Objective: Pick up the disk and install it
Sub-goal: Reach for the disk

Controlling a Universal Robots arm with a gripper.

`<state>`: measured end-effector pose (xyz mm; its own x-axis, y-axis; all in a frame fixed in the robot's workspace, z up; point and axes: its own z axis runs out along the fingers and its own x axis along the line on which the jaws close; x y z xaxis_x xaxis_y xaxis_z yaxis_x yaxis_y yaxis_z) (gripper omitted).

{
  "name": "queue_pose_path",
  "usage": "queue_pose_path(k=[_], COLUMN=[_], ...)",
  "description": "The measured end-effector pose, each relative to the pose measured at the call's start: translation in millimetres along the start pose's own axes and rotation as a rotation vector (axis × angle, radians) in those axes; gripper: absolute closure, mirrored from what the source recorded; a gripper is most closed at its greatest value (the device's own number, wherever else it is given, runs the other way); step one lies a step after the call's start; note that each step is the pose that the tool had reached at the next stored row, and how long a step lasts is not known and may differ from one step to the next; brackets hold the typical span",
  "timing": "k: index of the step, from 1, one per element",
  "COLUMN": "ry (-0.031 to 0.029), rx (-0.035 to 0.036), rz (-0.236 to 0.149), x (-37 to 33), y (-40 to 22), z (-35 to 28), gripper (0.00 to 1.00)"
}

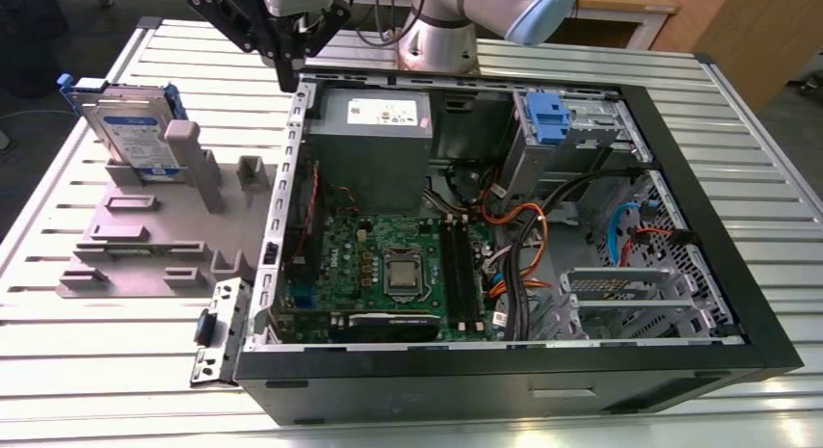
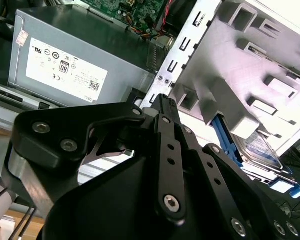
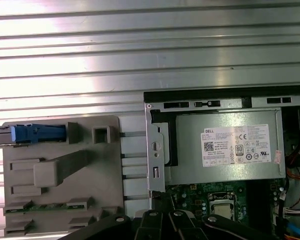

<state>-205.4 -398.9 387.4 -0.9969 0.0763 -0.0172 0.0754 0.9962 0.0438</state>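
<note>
Blue-framed disk (image 1: pixel 133 130) stands upright in the grey holder (image 1: pixel 129 246) on the bench (image 1: pixel 720 111); gripper (image 1: pixel 285 82) hovers closed and empty near the computer case (image 1: pixel 515 381) corner

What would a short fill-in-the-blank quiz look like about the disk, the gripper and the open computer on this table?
1. The disk stands ____ in the grey holder.
2. The disk is ____ the computer case, not yet installed.
3. The bracket around the disk is coloured ____.
4. The gripper hangs near the case's corner and holds ____.
Missing words: upright; outside; blue; nothing.
</note>
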Motion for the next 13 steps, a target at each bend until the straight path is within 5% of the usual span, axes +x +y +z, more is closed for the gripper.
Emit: queue_pose_path(k=[13], ry=[0.0002], rx=[0.0], rz=[0.0], x=[2.7], y=[-0.2], z=[0.1], gripper=[0.89])
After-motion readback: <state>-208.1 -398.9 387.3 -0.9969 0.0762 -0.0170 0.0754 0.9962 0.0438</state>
